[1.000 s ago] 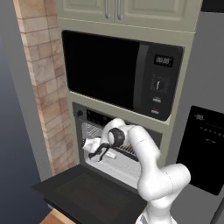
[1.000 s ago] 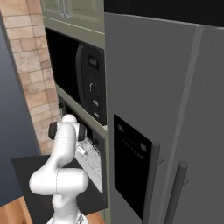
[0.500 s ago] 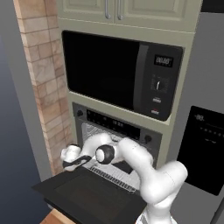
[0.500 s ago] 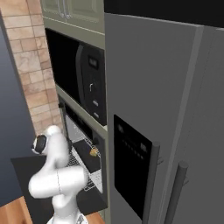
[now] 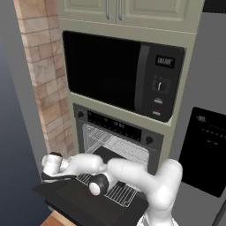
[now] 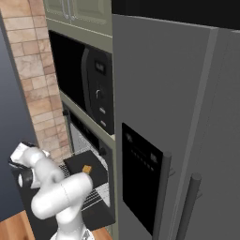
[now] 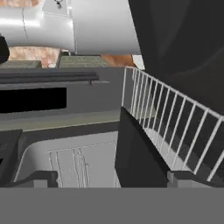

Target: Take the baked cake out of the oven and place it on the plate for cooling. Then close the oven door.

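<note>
Pincer (image 7: 111, 177) spread wide and empty; baked cake (image 6: 86, 168) a half-hidden speck.

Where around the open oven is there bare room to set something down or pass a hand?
Free: the dark glass of the lowered oven door, between its front edge and the pulled-out rack. The dark tray is bare around the cake. Crowded: the door's left corner, where the open gripper hovers, and the rack under the arm's elbow.
</note>
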Tool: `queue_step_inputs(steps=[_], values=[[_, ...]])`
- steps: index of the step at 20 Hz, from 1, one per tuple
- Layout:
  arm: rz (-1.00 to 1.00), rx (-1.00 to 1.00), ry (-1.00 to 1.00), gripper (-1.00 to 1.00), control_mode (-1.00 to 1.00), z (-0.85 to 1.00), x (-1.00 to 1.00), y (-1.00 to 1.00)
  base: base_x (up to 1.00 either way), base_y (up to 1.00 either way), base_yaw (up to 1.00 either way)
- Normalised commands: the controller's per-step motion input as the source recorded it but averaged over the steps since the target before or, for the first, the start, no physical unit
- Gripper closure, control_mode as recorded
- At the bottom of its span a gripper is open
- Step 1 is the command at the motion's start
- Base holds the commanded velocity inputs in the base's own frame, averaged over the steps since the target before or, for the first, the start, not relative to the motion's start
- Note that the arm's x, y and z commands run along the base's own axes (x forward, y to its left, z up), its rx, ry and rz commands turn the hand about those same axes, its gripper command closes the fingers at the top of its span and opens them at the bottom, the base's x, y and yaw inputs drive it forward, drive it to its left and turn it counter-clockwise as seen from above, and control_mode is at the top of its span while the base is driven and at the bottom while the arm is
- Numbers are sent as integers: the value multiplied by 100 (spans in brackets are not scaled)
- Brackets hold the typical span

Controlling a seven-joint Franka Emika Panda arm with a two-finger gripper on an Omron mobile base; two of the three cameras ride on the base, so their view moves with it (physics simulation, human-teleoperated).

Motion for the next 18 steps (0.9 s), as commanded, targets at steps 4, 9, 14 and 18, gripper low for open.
queue_step_inputs(steps=[4,9,14,18], values=[[6,18,50,-100,-100,74,-33,-18,0,0,0],[13,20,66,-100,-100,12,-8,-88,0,0,0],[25,21,84,-100,-100,-1,-56,-32,0,0,0],[33,26,80,-100,-100,2,-62,-5,0,0,0]])
